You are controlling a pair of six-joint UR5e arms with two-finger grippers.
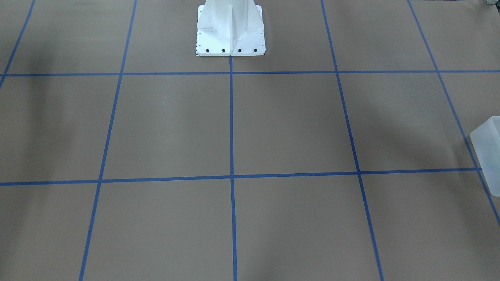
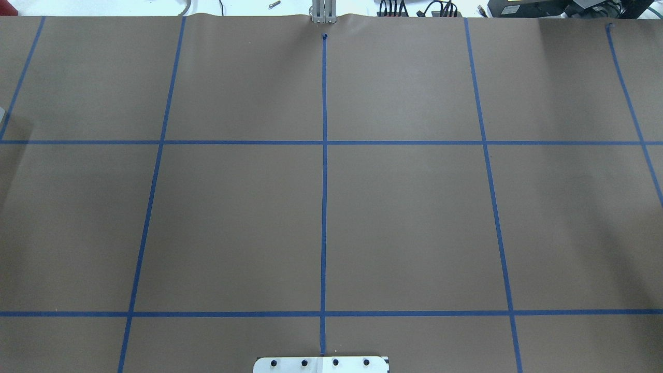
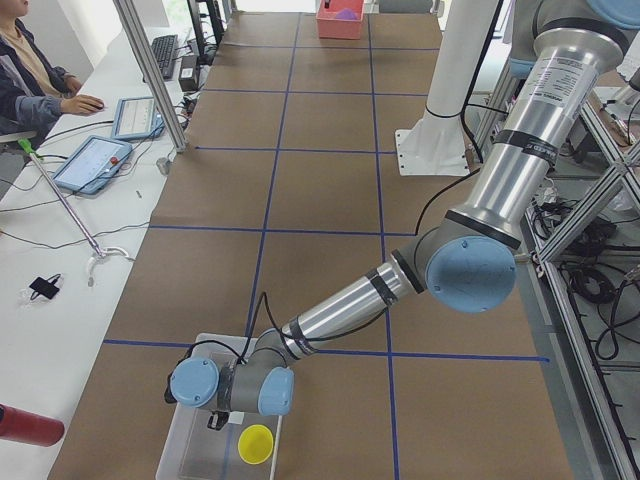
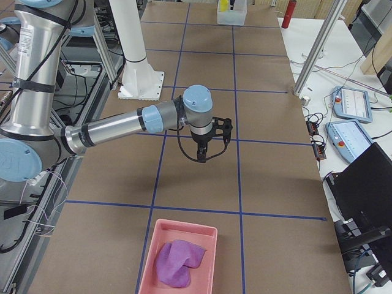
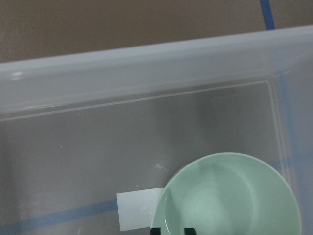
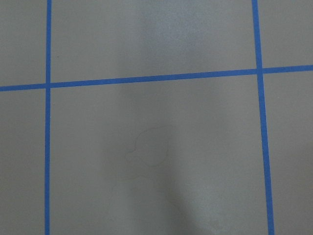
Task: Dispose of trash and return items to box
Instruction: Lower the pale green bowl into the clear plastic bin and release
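The left gripper (image 5: 172, 230) hangs over the frosted bin (image 5: 146, 63), tips astride the rim of the yellow bowl (image 5: 230, 200) inside it — clamped or loose, I cannot tell. Farther off, the right gripper (image 4: 206, 153) hovers above the table (image 4: 275, 184) — its fingers are wide apart

My L arm (image 3: 520, 130) drops from the shoulder to the L elbow (image 3: 470, 275), bent sharp. The L forearm (image 3: 340, 310) then runs out and down to the L wrist (image 3: 235, 385), sitting low. L gripper (image 5: 172, 230) points down. Only two dark fingertips (image 5: 156, 230) peek into the wrist cam, narrow gap btwn them (can't tell if they pinch anything). R arm (image 4: 30, 73) folds at the R elbow (image 4: 15, 159), R forearm (image 4: 116, 125) reaching out approx level. R gripper (image 4: 205, 152) hangs straight down off the R wrist (image 4: 197, 109), held up high; its fingers are wide open.
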